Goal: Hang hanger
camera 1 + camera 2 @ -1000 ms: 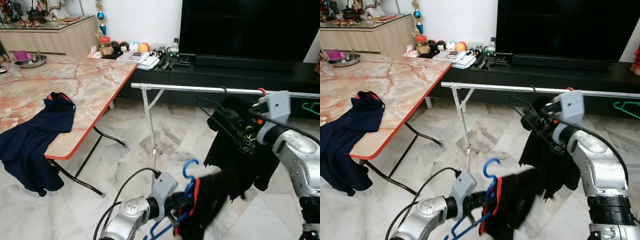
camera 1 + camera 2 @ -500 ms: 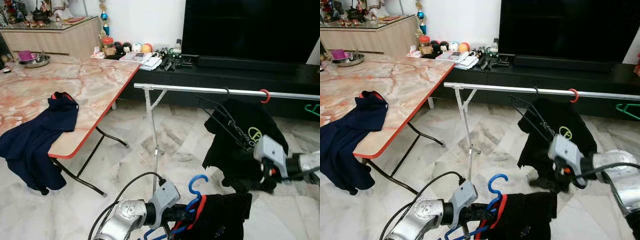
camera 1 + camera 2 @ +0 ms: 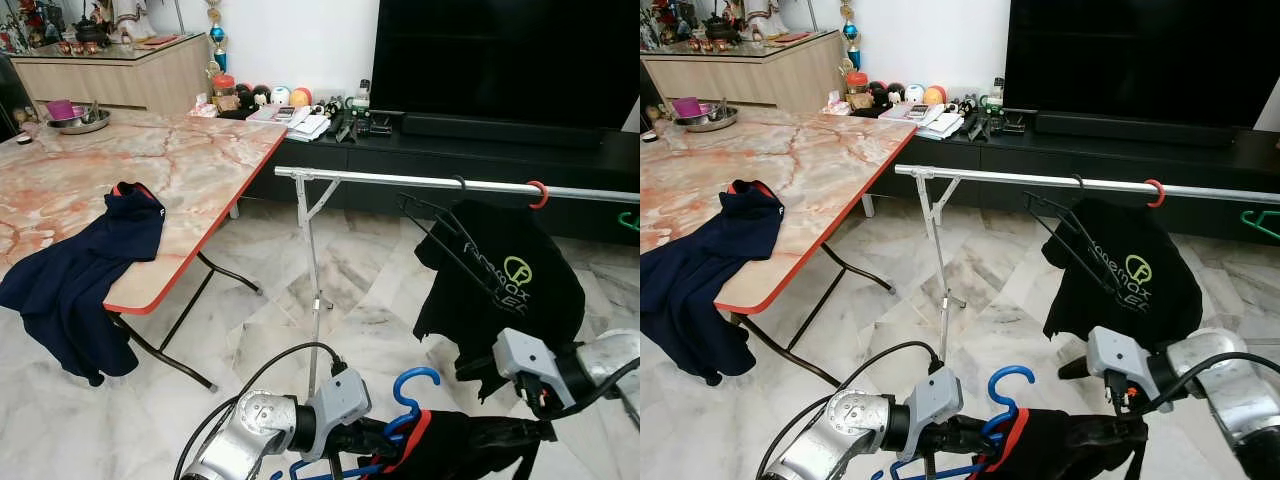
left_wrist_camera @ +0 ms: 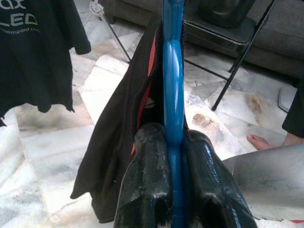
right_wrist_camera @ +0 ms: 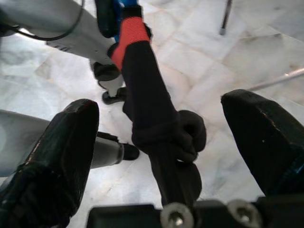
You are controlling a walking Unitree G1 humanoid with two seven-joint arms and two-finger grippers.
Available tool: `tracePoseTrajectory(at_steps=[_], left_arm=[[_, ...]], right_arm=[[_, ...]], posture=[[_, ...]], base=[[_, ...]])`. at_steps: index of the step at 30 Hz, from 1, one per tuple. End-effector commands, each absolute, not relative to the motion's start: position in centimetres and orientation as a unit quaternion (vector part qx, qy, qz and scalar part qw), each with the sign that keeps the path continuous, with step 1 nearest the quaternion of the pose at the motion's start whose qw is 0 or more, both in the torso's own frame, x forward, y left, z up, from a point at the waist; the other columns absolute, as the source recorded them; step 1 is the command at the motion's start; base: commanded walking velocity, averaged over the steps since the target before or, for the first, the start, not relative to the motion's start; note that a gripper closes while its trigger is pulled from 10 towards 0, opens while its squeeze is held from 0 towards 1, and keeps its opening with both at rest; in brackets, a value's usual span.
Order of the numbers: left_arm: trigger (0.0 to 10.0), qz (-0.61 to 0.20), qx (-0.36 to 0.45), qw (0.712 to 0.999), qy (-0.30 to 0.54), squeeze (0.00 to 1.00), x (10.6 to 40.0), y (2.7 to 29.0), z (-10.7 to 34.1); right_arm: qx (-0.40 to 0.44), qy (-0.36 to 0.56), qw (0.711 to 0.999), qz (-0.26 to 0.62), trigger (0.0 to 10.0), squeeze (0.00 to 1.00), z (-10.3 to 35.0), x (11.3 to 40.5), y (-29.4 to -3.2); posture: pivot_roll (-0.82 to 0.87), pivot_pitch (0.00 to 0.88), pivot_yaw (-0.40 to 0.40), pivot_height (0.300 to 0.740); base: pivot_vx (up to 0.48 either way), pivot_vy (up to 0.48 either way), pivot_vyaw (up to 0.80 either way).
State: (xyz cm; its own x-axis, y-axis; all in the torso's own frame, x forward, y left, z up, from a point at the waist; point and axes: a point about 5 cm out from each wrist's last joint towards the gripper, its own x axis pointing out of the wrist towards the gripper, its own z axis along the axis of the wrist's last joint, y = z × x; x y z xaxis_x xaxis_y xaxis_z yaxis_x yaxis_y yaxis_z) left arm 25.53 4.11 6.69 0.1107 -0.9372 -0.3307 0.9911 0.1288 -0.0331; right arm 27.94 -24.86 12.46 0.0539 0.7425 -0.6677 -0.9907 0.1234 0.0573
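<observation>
**Blue hanger held low, garment partly on, rail still to reach**

Blue hanger [image 3: 415,385] sits low in front of the robot, well below the clothes rail [image 3: 400,181], with a black garment with a red collar [image 3: 1040,440] draped partly over it. The left gripper [image 4: 173,209] has its fingers [image 4: 145,190] pinching the hanger's blue stem between them. The right gripper [image 5: 161,156] has its fingers spread wide on either side of the garment's bunched edge, not pressing it, so I judge it is reaching to grasp the cloth. A black T-shirt [image 3: 1130,280] already hangs on the rail beside a red ring [image 3: 1154,191]; a navy shirt [image 3: 80,270] lies over the edge of the tabletop [image 3: 150,160]. The step in hand looks like loading the hanger. Next, the right gripper must take the garment and pull it over the hanger's bare arm; then the left arm must lift the hook above the rail, onto a bare stretch clear of the hung shirt, and lower it on
</observation>
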Motion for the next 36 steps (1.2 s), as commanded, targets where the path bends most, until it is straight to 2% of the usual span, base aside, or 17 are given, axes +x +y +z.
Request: tracePoseTrajectory(at_steps=[1,8,15,26,30,31,32,33,36], left_arm=[[10.0,-0.662,0.106,0.732,0.122,0.00,25.5,3.8,7.3],[10.0,-0.676,0.109,0.719,0.117,0.00,25.2,3.0,7.8],[10.0,-0.689,0.115,0.707,0.112,0.00,25.0,2.7,8.3],[10.0,-0.691,0.125,0.704,0.105,0.00,25.1,2.6,8.9],[10.0,-0.688,0.130,0.707,0.100,0.00,25.3,2.6,9.1],[10.0,-0.688,0.130,0.707,0.100,0.00,25.3,2.6,9.1],[10.0,-0.689,0.129,0.707,0.098,0.00,25.3,2.4,9.3],[10.0,-0.689,0.129,0.707,0.098,0.00,25.3,2.4,9.3],[10.0,-0.689,0.129,0.706,0.097,0.00,25.3,2.3,9.4]], right_arm=[[-0.220,0.280,0.678,0.643,10.0,0.00,12.7,27.8,-24.6],[-0.217,0.279,0.655,0.668,10.0,0.00,11.4,27.6,-23.1],[-0.218,0.278,0.646,0.676,10.0,0.00,10.6,27.8,-22.0],[-0.237,0.306,0.630,0.674,10.0,0.00,9.3,27.5,-22.0],[-0.241,0.318,0.632,0.664,10.0,0.00,8.8,27.5,-22.2],[-0.237,0.319,0.634,0.664,8.7,0.00,8.7,27.5,-22.2],[-0.231,0.321,0.635,0.664,2.0,0.00,8.6,27.5,-22.1],[-0.229,0.321,0.635,0.664,0.0,0.00,8.6,27.5,-22.1],[-0.229,0.320,0.634,0.665,0.0,0.00,8.6,27.5,-22.0]], posture=[[0.03,0.000,-0.022,0.740],[0.04,0.000,-0.027,0.740],[0.05,0.000,-0.025,0.740],[0.06,0.000,-0.026,0.740],[0.06,0.000,-0.027,0.740],[0.07,0.000,-0.027,0.740],[0.07,0.000,-0.027,0.740],[0.07,0.000,-0.027,0.740],[0.07,0.000,-0.026,0.740]], base=[[0.000,0.000,0.00],[0.000,0.000,0.00],[0.000,0.000,0.00],[0.000,0.000,0.00],[0.000,0.000,0.00],[0.000,0.000,0.00],[0.000,0.000,0.00],[0.000,0.000,0.00],[0.000,0.000,0.00]])
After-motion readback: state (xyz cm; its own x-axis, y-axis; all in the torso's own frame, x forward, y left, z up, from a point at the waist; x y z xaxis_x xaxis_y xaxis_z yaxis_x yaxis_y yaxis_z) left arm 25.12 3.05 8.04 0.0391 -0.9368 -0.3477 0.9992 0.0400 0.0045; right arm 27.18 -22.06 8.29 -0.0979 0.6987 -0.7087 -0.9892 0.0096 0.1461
